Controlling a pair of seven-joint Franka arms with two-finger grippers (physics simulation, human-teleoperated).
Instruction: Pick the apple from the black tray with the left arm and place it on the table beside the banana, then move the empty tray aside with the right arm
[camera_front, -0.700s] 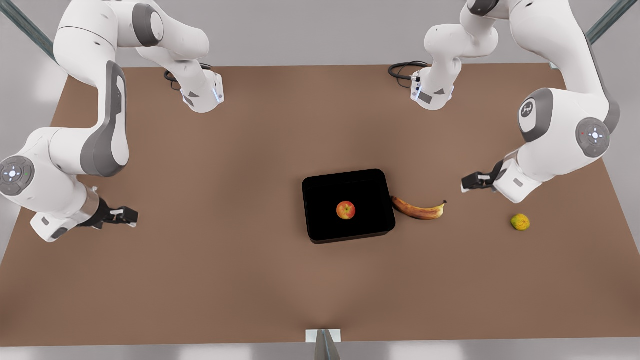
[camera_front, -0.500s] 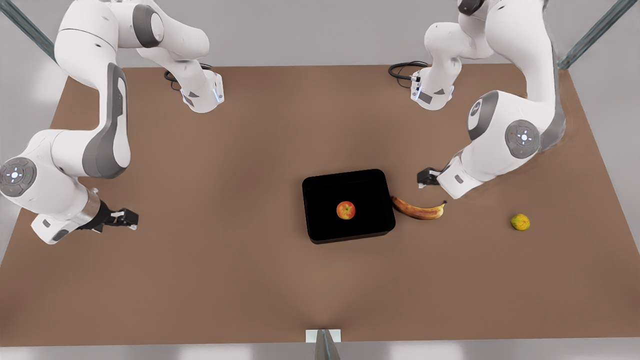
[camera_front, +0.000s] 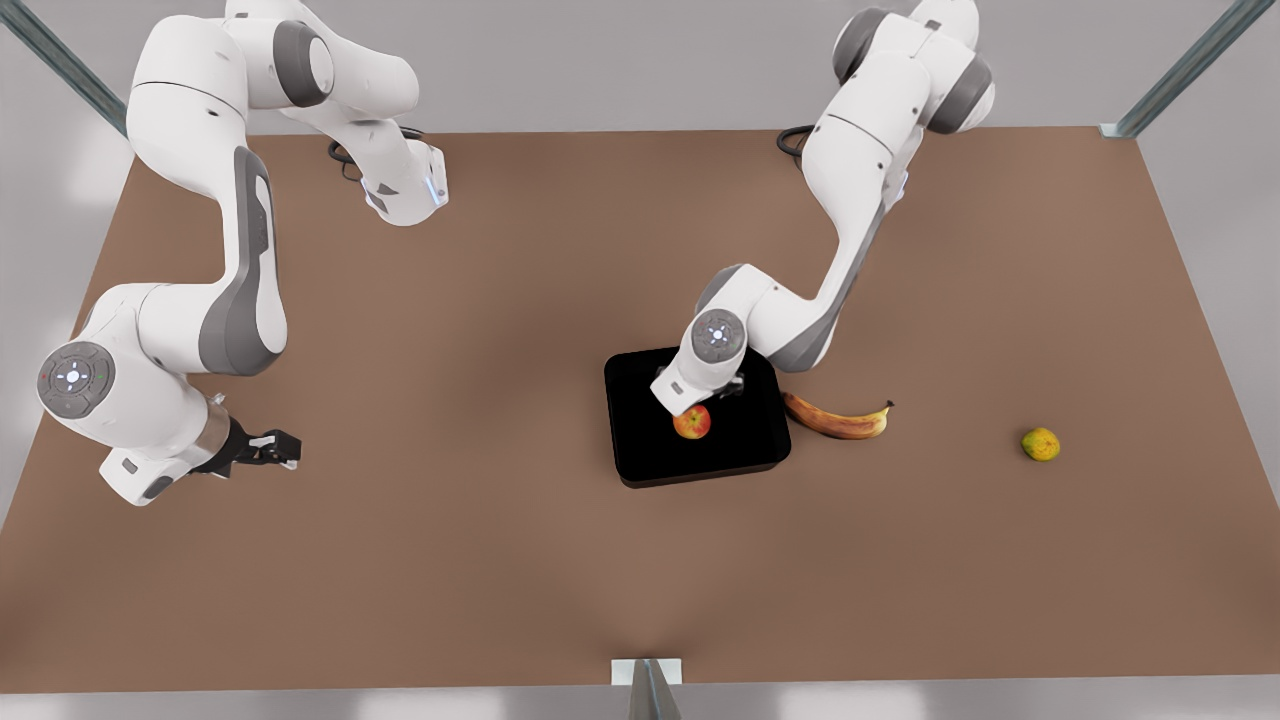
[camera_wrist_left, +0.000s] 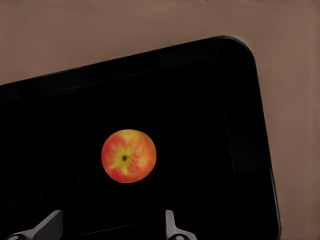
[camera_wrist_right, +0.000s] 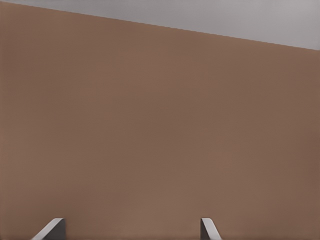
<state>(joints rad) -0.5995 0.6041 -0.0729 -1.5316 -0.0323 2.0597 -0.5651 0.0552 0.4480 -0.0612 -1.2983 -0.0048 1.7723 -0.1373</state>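
Across the whole scene stretches the brown table (camera_front: 500, 560), with metal frame posts at its far corners. Two white arms are mounted at its far edge. One arm, on the front view's right, reaches down over the black tray (camera_front: 650, 460), which lies near the table's middle. This is the left arm, since its wrist view looks straight down into the tray. The other arm, on the front view's left, waits low over bare table, well apart from the tray. The banana (camera_front: 838, 419) lies on the table just beside the tray's edge on the front view's right, one tip almost touching the rim. The apple (camera_front: 693, 424) sits inside the tray near its centre, red with yellow-orange patches. A small yellow-green fruit (camera_front: 1040, 443) rests on the table farther to the front view's right, well apart from the banana. The left pincer (camera_wrist_left: 112, 227) hovers above the apple with fingers spread wide, gripping nothing. The right pincer (camera_front: 275, 447) points down at bare table near the table's edge; its fingers (camera_wrist_right: 50, 229) stand wide apart and empty.
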